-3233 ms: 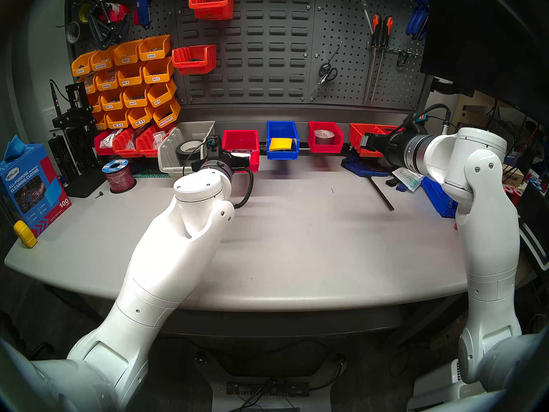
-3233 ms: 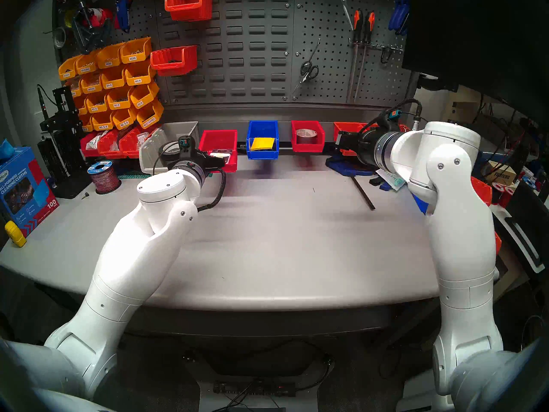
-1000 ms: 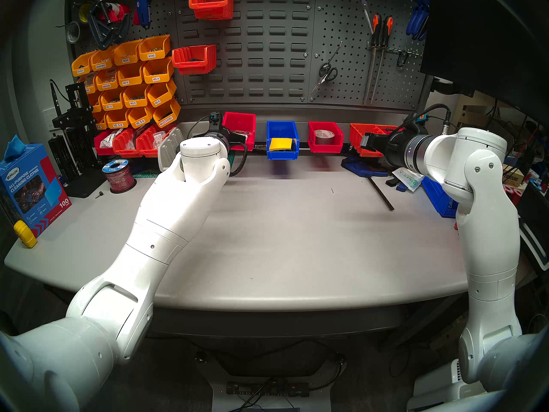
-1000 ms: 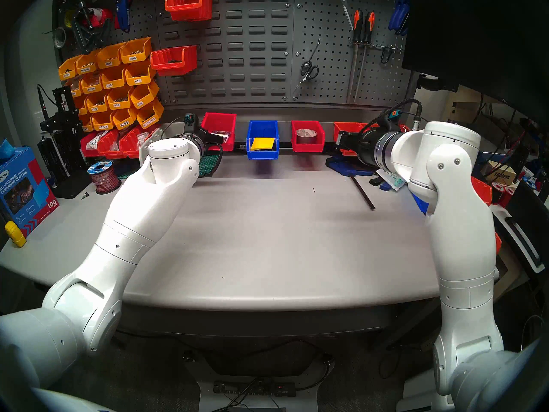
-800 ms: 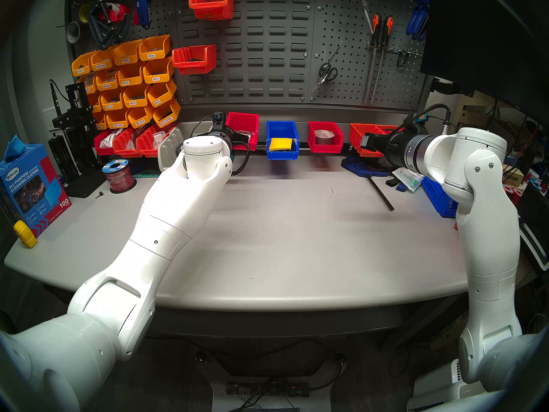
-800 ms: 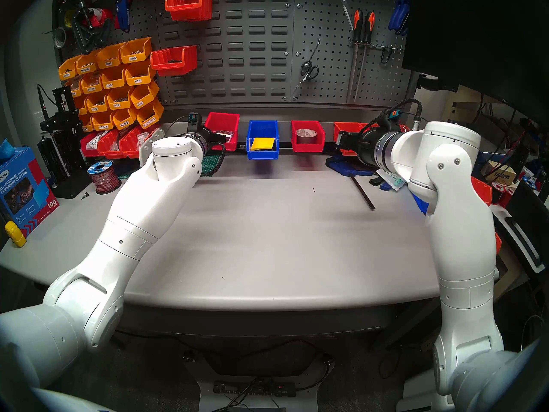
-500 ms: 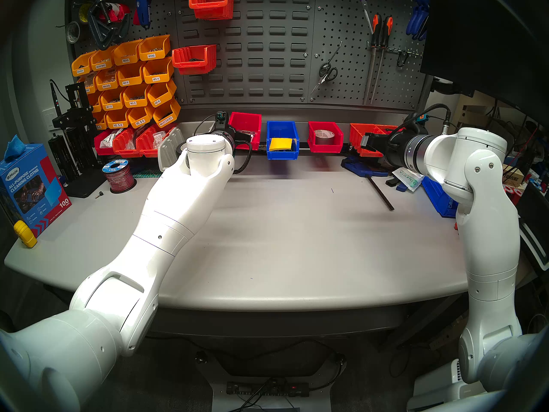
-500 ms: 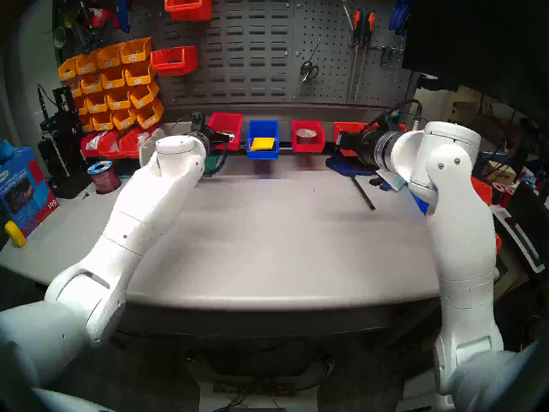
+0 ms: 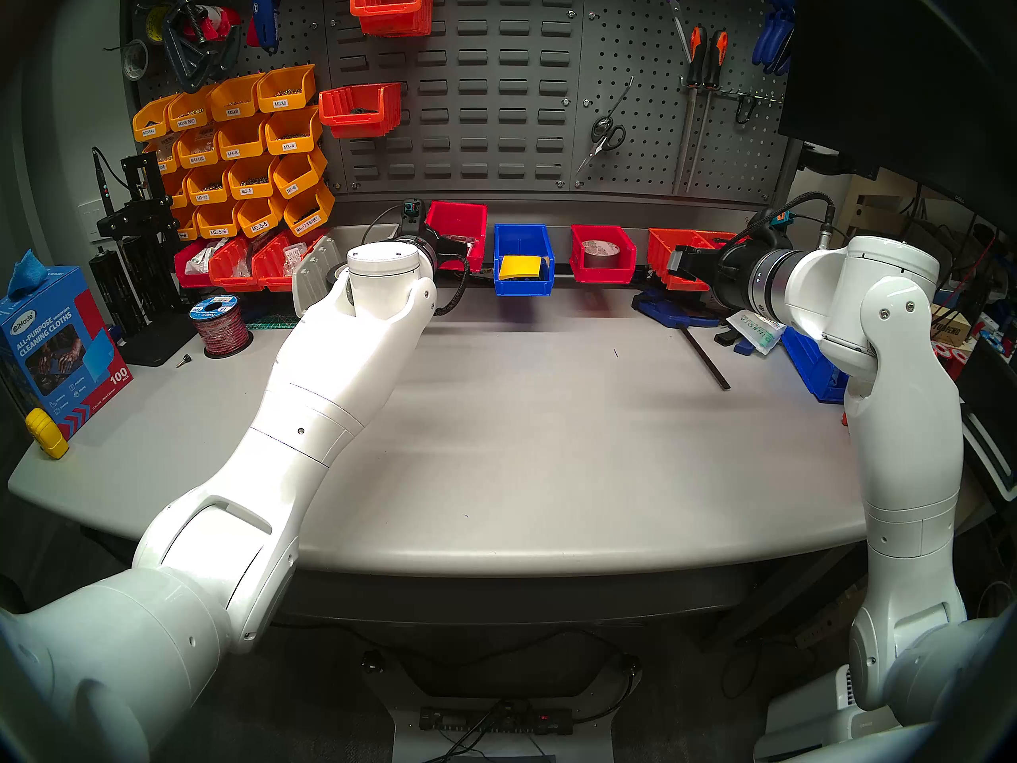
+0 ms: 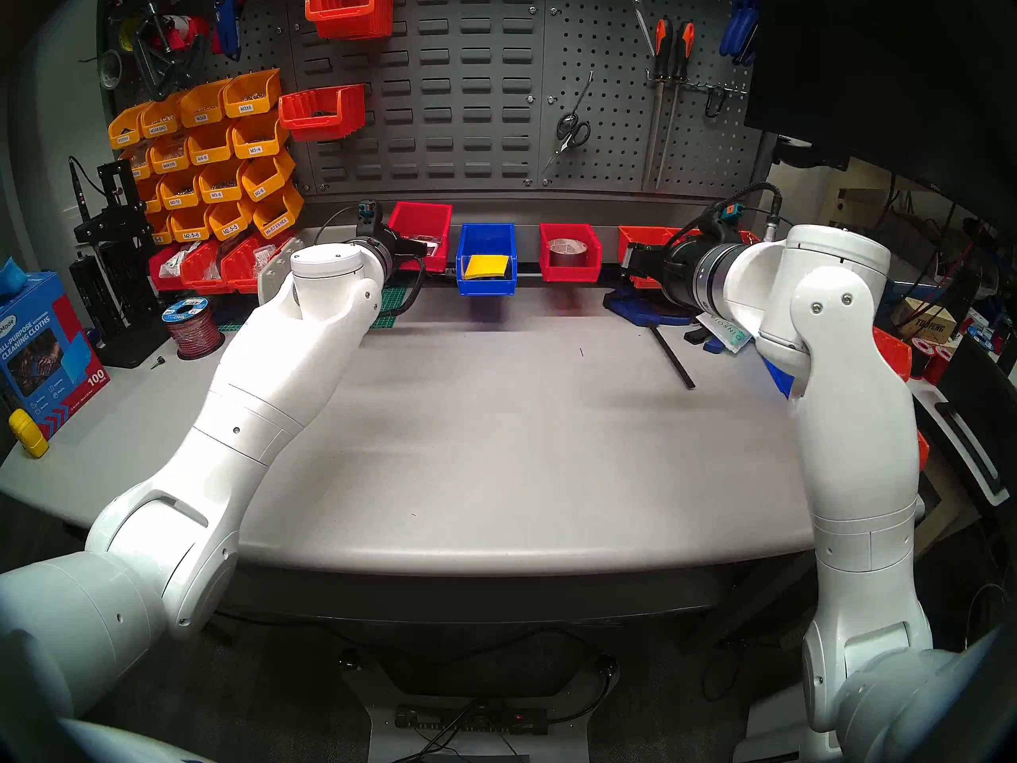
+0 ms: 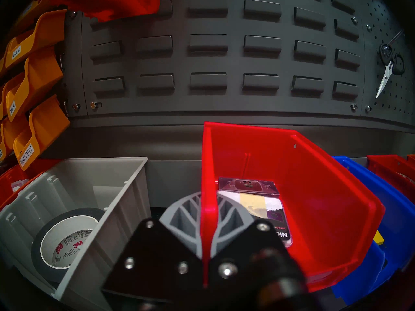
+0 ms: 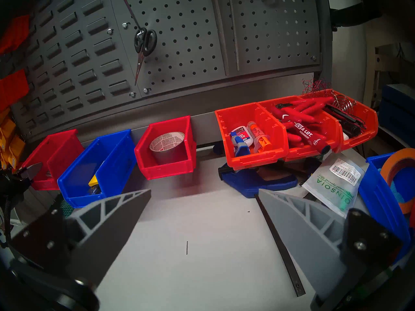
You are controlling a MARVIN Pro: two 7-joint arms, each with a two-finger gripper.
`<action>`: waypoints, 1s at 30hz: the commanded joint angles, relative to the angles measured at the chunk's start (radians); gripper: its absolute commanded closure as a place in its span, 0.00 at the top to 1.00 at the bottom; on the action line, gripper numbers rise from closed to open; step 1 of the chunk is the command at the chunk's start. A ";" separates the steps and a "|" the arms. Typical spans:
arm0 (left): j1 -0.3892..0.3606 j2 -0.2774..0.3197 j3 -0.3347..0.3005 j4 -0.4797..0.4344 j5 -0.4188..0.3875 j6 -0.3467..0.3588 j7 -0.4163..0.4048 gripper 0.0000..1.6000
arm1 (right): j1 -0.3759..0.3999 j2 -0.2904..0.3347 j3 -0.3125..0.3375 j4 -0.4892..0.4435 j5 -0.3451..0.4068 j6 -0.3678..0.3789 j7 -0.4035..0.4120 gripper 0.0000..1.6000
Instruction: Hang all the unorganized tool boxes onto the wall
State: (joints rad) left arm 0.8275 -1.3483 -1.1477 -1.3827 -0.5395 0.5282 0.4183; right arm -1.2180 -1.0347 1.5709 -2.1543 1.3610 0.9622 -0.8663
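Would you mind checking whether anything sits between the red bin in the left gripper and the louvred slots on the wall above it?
Nothing visible does. The red bin is held below bare slots.

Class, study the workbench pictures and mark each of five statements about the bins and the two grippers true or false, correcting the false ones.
1. The left gripper is shut on a side wall of a red bin. True.
2. The right gripper holds the blue bin. False: its jaws stand open and empty, apart from the bins.
3. The red bin with grey tape sits to the right of the blue bin in the head view. True.
4. The blue bin is empty. False: something yellow lies in it.
5. The scissors lie on the table. False: they hang on the pegboard wall.
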 commanded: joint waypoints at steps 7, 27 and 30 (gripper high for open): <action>-0.048 -0.026 -0.042 0.008 -0.018 0.029 0.037 0.00 | 0.012 -0.004 0.001 -0.009 0.005 -0.002 -0.107 1.00; -0.082 -0.035 -0.056 0.054 -0.053 0.072 0.049 0.00 | 0.011 -0.002 0.001 -0.008 0.002 -0.002 -0.099 1.00; -0.085 -0.035 -0.055 0.060 -0.053 0.067 0.048 0.00 | 0.011 -0.002 0.001 -0.008 0.002 -0.002 -0.100 1.00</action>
State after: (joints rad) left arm 0.7963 -1.3823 -1.1984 -1.3198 -0.6002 0.6121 0.4739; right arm -1.2180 -1.0397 1.5713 -2.1542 1.3643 0.9622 -0.8663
